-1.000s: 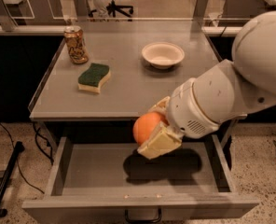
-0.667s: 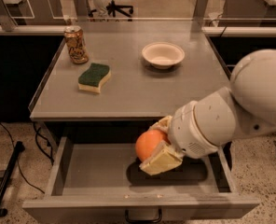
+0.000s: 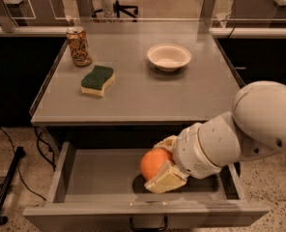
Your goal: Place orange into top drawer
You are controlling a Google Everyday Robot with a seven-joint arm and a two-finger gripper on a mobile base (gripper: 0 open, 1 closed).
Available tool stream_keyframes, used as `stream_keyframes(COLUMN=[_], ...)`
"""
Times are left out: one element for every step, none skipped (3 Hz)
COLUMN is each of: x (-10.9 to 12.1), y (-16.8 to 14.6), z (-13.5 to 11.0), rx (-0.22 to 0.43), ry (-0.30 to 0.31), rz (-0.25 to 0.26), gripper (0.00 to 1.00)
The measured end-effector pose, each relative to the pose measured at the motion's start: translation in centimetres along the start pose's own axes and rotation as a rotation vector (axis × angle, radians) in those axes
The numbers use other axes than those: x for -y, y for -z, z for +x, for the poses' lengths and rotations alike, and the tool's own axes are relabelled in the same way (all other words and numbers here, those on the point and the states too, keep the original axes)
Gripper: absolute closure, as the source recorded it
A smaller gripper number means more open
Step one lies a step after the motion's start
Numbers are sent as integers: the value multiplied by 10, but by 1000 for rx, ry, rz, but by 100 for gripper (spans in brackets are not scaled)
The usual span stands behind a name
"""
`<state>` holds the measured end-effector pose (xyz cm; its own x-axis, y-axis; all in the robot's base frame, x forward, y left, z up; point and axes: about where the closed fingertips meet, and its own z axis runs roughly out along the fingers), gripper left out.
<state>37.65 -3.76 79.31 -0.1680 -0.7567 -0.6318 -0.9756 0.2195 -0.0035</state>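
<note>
The orange (image 3: 153, 163) is round and smooth and sits between the cream fingers of my gripper (image 3: 161, 162), inside the open top drawer (image 3: 94, 178). The gripper is shut on the orange, with one finger (image 3: 165, 180) below it and the other behind it. The orange hangs low over the drawer's flat grey floor, right of the middle, with a dark shadow under it. I cannot tell whether it touches the floor. The drawer's grey front panel and dark curved handle (image 3: 148, 224) are at the bottom edge. My white arm (image 3: 239, 134) reaches in from the right.
On the grey table top (image 3: 133, 95) above the drawer stand an orange-gold patterned can (image 3: 78, 46) at the back left, a green and yellow sponge (image 3: 98, 80) and a white bowl (image 3: 168, 57). A glass rail runs along the back. A dark stand base lies on the floor at the left.
My gripper has carried the orange down from above the drawer's rim into the drawer, close to its floor. The arm has sunk almost straight down.
</note>
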Motion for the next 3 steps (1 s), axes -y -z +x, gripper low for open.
stream_keyframes(x=[3,11,23], y=[-14,-37,-64], z=[13,32,46], rx=[-12,11,56], ry=[-1,-20,-20], rz=[-3,7,40], gripper=[100,100,100])
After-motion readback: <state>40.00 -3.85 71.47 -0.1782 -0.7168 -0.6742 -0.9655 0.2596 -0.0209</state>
